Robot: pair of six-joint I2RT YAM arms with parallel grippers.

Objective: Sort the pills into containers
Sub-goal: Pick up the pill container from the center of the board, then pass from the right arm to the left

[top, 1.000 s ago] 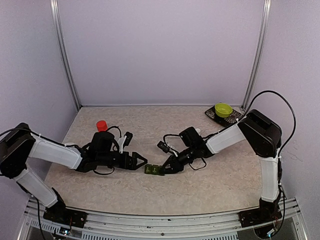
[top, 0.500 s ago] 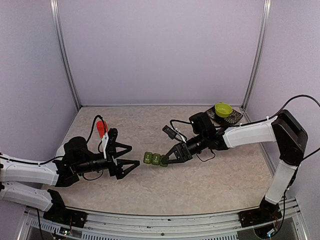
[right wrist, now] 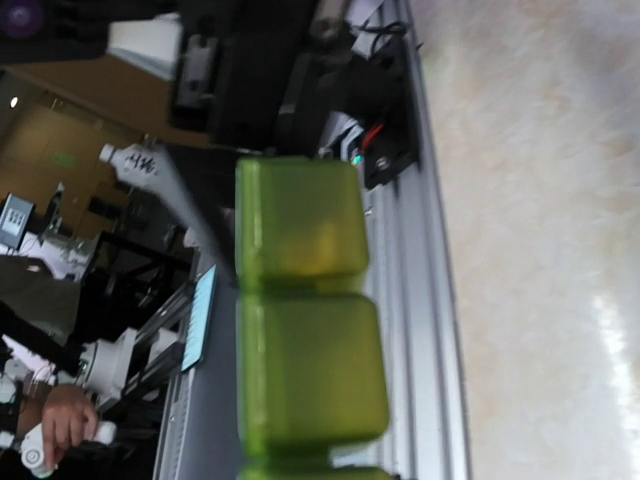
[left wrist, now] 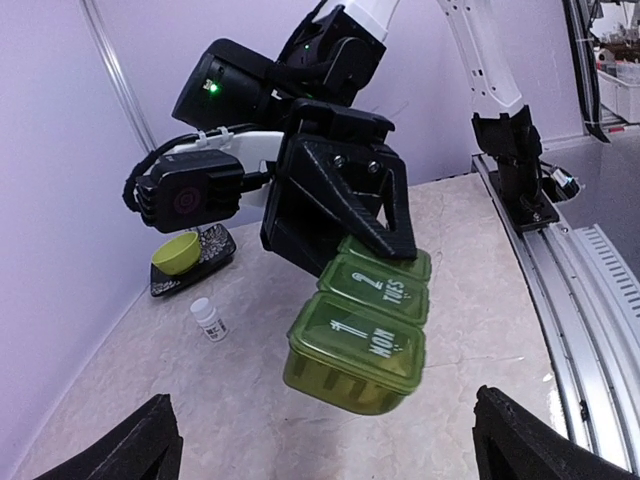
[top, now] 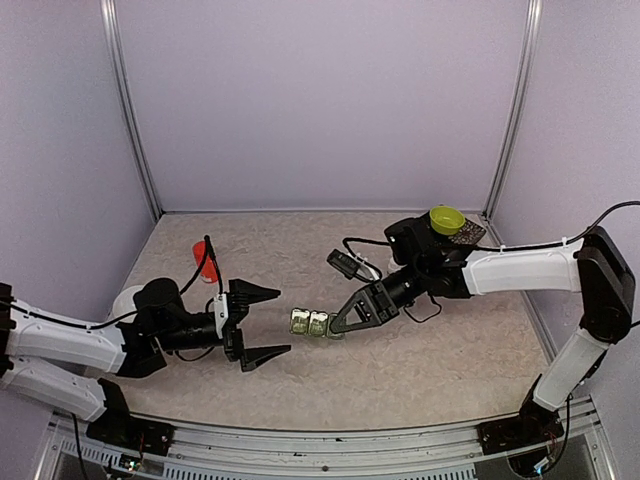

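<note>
The containers (top: 311, 323) are a green strip of lidded compartments, lids marked "1 MON" and "2 TUES" in the left wrist view (left wrist: 367, 327). My right gripper (top: 338, 322) is shut on the strip's right end and holds it above the table. In the right wrist view the strip (right wrist: 305, 330) hangs in front of the table's near rail, with the jaws themselves out of frame. My left gripper (top: 282, 321) stands open just left of the strip, its fingers (left wrist: 135, 448) apart on either side and not touching it. No pills show.
A yellow-green bowl (top: 446, 218) sits on a dark tray (top: 468, 236) at the back right. A small white bottle (left wrist: 210, 320) stands on the table near it. A red object (top: 201, 250) stands at the left, behind my left arm.
My right gripper has raised the strip off the table and carried it a little up. My left arm drew back to the left, then brought its open jaws level with the strip.
</note>
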